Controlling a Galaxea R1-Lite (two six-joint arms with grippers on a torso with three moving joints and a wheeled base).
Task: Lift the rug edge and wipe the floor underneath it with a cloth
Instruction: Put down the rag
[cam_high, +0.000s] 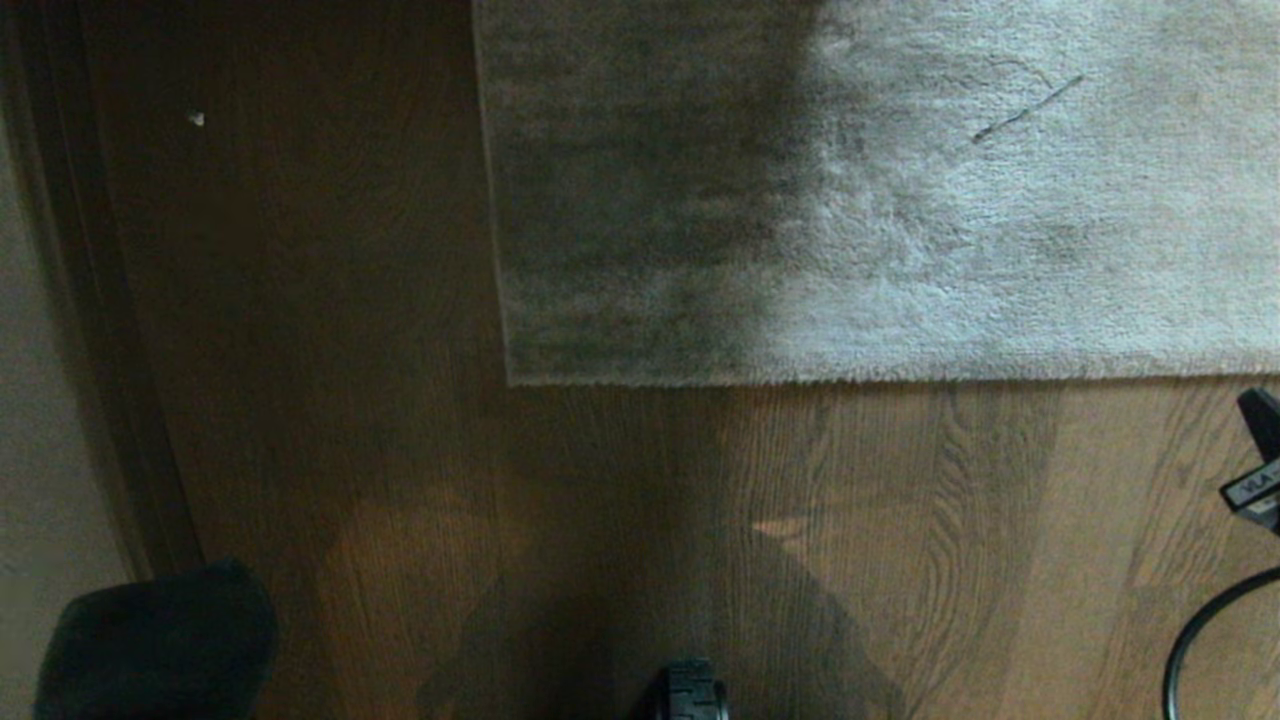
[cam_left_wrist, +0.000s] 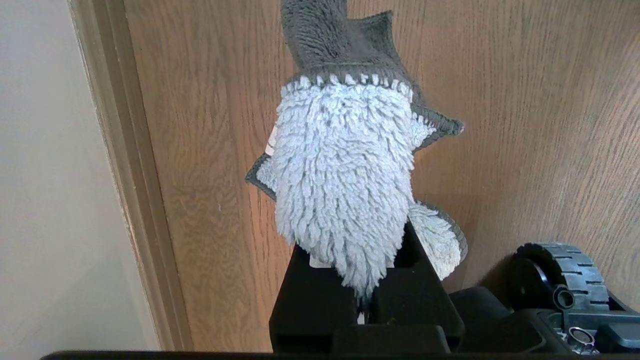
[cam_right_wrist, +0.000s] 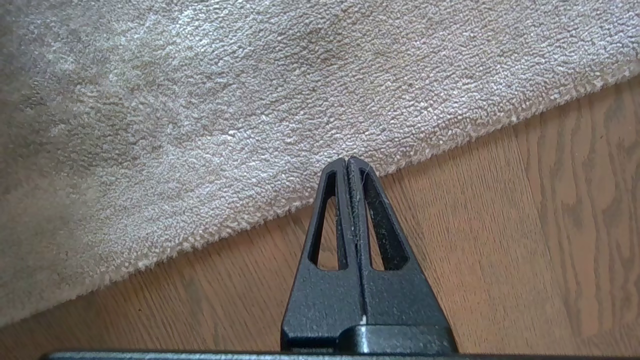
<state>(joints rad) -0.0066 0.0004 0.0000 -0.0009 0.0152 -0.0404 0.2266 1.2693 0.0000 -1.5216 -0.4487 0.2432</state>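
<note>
Rug edge (cam_right_wrist: 280, 210) flat on floor (cam_right_wrist: 500, 260); right gripper (cam_right_wrist: 347, 162) closed, empty; left gripper (cam_left_wrist: 365, 300) clamps cloth (cam_left_wrist: 345, 180).

One label is seen: a small white tag with black print (cam_high: 1256, 488) on the black right arm part at the head view's right edge. "VLA" can be made out on it; the remainder is cut off and too small to be read. No other text, brand, number or sign is found in the wrist views.
</note>
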